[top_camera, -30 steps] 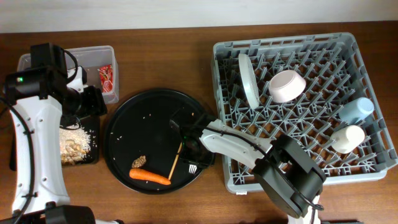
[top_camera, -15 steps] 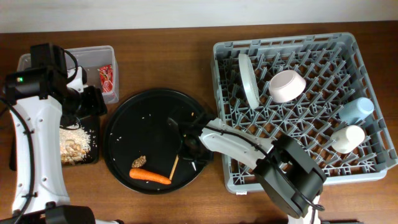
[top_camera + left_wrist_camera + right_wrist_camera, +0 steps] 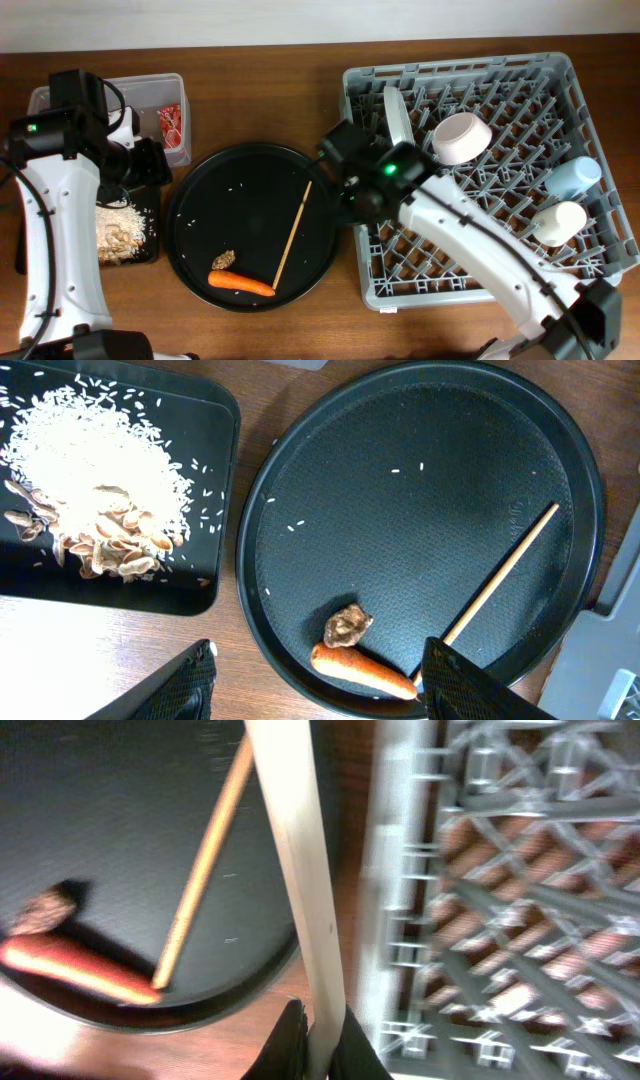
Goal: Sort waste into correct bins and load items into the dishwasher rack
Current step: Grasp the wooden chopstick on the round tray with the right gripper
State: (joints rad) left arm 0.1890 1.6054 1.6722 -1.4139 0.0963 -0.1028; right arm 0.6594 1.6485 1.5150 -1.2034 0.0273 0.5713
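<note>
Above rack (image 3: 500, 90) rim, right claw (image 3: 318, 1045) around fork (image 3: 297, 870)

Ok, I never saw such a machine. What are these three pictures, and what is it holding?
Two robot arms work at a table. One picture looks down from above; the other two come from cameras on the wrists. A round black tray holds a chopstick, a carrot and a brown lump. The grey rack holds a plate, a bowl, a blue cup and a white cup. The right gripper is shut on a white fork; the left gripper is open and empty.
</note>
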